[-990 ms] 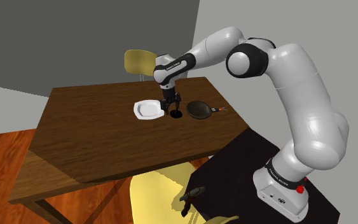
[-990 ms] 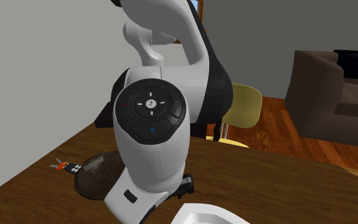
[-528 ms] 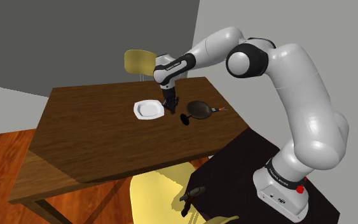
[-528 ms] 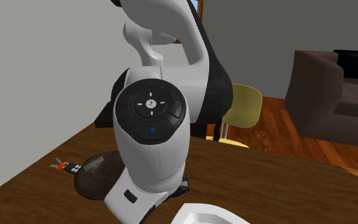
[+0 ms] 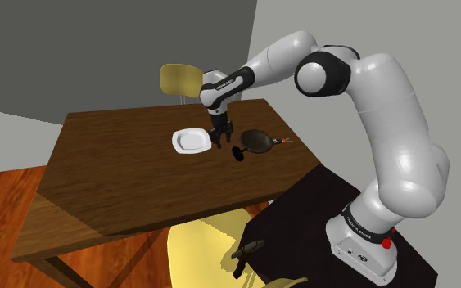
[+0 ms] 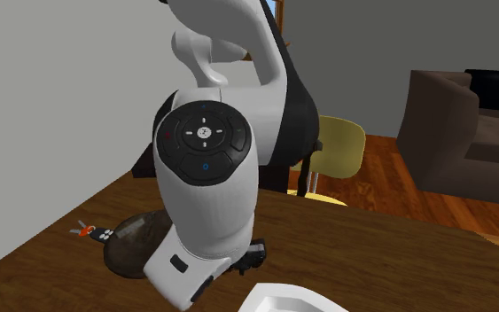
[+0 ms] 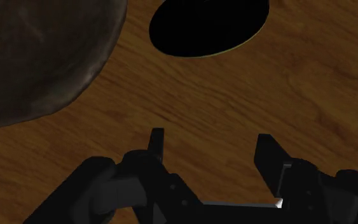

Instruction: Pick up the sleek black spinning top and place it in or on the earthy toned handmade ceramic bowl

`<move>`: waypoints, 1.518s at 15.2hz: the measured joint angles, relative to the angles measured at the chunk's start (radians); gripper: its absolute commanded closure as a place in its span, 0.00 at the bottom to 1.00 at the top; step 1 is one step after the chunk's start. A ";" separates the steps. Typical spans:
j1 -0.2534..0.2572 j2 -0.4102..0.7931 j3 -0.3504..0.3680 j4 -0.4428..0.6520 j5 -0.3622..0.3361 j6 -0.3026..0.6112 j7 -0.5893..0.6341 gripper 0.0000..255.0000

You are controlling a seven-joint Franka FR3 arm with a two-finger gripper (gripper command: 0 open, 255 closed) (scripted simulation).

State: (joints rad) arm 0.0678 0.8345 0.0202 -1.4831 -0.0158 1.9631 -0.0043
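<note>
The black spinning top (image 5: pixel 238 152) lies tipped over on the brown wooden table (image 5: pixel 130 172), right beside the dark earthy bowl (image 5: pixel 257 141). In the wrist view its black disc (image 7: pixel 209 25) sits ahead of the fingers, with the bowl (image 7: pixel 37 57) next to it. My gripper (image 5: pixel 219 145) hangs just above the table between the white plate and the top. It is open (image 7: pixel 212 143), and only bare wood shows between its fingers (image 7: pixel 157 145). In the second exterior view the arm's wrist hides part of the bowl (image 6: pixel 130 246).
A white plate (image 5: pixel 192 141) lies on the gripper's other side, its corner showing too (image 6: pixel 292 300). A small red and black object (image 5: pixel 282 142) rests past the bowl (image 6: pixel 92 233). A yellow chair (image 5: pixel 179 80) stands behind the table, another (image 5: pixel 208 245) at the front.
A second ago the top stood upright between my fingers. It has since tipped over toward the bowl and lies free, and the gripper has risen slightly.
</note>
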 measured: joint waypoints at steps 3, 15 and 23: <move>-0.027 -0.195 0.010 -0.298 0.041 0.218 0.007 0.00; -0.092 -0.464 0.059 -0.815 0.197 0.722 -0.048 0.00; -0.090 -0.440 0.060 -0.809 0.199 0.740 -0.048 1.00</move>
State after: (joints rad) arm -0.0223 0.3947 0.0802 -2.2917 0.1828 2.7031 -0.0524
